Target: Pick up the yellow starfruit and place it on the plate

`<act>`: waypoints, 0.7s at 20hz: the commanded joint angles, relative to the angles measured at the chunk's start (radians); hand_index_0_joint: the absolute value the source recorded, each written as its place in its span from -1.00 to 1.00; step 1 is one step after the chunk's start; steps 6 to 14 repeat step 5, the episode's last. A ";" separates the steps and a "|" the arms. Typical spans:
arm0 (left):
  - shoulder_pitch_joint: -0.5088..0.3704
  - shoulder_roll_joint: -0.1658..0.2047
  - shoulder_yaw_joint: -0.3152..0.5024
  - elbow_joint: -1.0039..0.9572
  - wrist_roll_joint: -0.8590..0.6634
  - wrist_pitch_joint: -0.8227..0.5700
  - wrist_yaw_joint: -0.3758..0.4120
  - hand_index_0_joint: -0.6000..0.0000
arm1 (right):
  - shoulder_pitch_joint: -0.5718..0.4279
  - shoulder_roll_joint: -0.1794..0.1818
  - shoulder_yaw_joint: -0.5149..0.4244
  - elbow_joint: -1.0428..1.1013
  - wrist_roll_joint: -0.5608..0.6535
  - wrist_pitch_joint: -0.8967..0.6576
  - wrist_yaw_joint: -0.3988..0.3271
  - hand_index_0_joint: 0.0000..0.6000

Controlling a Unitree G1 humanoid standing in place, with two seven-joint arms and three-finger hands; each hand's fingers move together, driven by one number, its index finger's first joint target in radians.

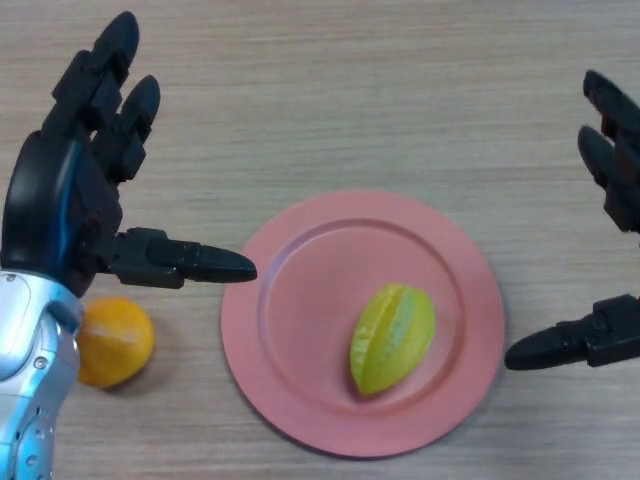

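- Our left hand sits closest to the camera, raised over the table on the view's left; its fingers are straight and spread, the thumb points right toward the plate's rim, and it holds nothing.
- Below that hand's wrist we see an orange fruit lying on the table, just left of the plate and apart from it.
- We find the yellow starfruit lying on the pink plate, in its lower right part, with its long axis tilted.
- Our right hand shows at the view's right edge, partly cut off; its fingers are straight, its thumb reaches left toward the plate's right rim, and it is empty.
- Neither of our hands touches the starfruit or the plate.
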 commanded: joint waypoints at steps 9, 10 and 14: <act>-0.027 0.021 0.029 -0.093 0.057 -0.064 -0.010 1.00 | -0.043 -0.030 -0.075 -0.102 0.030 -0.072 0.017 -1.00; -0.027 0.021 0.029 -0.093 0.057 -0.064 -0.010 1.00 | -0.043 -0.030 -0.075 -0.102 0.030 -0.072 0.017 -1.00; -0.027 0.021 0.029 -0.093 0.057 -0.064 -0.010 1.00 | -0.043 -0.030 -0.075 -0.102 0.030 -0.072 0.017 -1.00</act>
